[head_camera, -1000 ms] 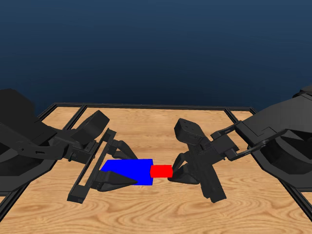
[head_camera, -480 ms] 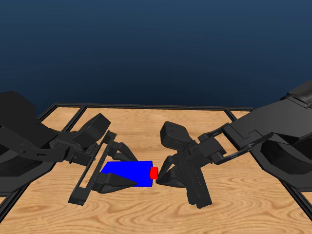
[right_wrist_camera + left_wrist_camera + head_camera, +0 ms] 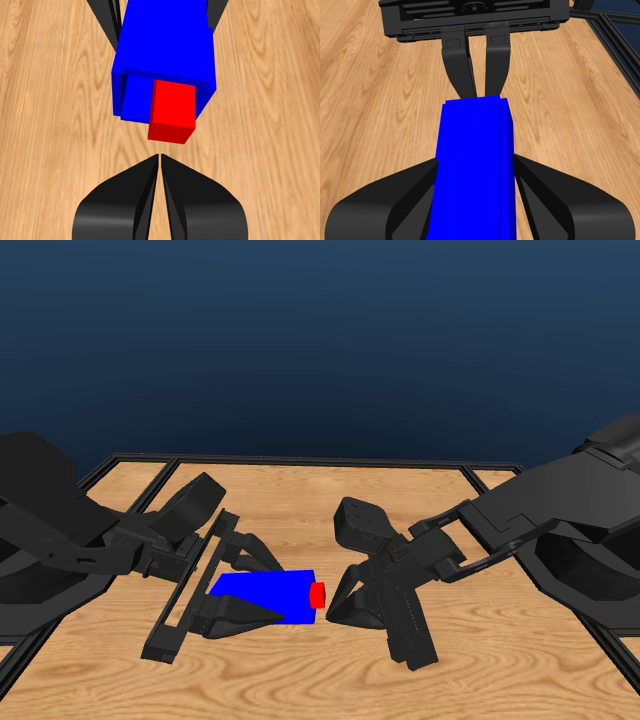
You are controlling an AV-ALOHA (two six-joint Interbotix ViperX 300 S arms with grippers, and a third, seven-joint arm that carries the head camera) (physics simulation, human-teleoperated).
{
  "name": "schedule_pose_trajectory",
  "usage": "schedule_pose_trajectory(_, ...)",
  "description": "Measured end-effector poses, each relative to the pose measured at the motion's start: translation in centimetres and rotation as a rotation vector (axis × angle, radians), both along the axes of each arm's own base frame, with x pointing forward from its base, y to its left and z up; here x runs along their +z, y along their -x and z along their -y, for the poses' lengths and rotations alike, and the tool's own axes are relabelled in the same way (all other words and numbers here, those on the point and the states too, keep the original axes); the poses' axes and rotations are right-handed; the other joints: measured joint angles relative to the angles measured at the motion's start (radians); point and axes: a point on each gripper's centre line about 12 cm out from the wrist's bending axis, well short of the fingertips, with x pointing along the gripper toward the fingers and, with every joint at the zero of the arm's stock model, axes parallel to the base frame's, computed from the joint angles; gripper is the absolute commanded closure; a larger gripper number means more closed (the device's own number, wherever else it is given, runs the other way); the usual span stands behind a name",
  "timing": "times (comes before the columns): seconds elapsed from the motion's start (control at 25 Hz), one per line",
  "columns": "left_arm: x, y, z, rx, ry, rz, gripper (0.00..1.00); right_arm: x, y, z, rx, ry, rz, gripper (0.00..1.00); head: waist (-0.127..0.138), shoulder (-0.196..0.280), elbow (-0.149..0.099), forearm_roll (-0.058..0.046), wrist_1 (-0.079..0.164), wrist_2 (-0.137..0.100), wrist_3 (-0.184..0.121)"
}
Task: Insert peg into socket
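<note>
Jaws of the right gripper (image 3: 160, 159) meet tip to tip in the right wrist view, fully closed with nothing between them; the small bright red rectangular peg (image 3: 172, 111) sits just beyond their tips, apart from them by a thin strip of table. Jaws of the left gripper (image 3: 476, 172) stand spread to the width of the bright blue box-like socket (image 3: 474, 165) and press against its two long sides, holding it lengthwise above the wooden table (image 3: 300, 680).

From the head view, the peg (image 3: 318, 594) shows only as a short red stub at the open end of the socket (image 3: 265, 597), on the side toward the right gripper (image 3: 335, 608). The right wrist view confirms this: most of the bar is inside the blue mouth, off-centre toward one wall, with a short end protruding.

By my judgement the insertion step is at its close. The peg appears seated and released by the right arm. What remains, if anything, is to push the stub a little deeper with the closed tips, or to draw the right arm straight back along the peg's axis so as not to knock it. The left gripper (image 3: 240, 585) needs a steady grip on the socket meanwhile.
</note>
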Motion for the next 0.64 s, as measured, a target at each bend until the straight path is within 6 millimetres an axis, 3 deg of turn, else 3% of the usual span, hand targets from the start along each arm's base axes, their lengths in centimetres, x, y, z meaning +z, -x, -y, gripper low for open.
schedule_pose_trajectory(0.2, -0.2, -0.1, -0.1, 0.002, -0.004, -0.005, 1.0, 1.3, -1.4, 0.0, 0.018, 0.018, 0.038, 1.0, -0.004, -0.001, 0.0, 0.0, -0.004, 0.004, 0.0)
schedule_pose_trajectory(0.44, -0.5, 0.1, 0.2, -0.006, -0.003, -0.015, 1.0, 1.0, -1.8, -0.4, 0.031, 0.032, 0.016, 1.0, -0.003, -0.001, -0.002, 0.0, -0.005, 0.005, -0.004)
schedule_pose_trajectory(0.64, -0.6, 0.2, -0.2, 0.007, 0.001, -0.017, 1.0, -1.0, 0.1, 0.4, -0.032, -0.022, -0.025, 1.0, 0.008, -0.001, -0.002, 0.002, -0.009, 0.0, -0.004)
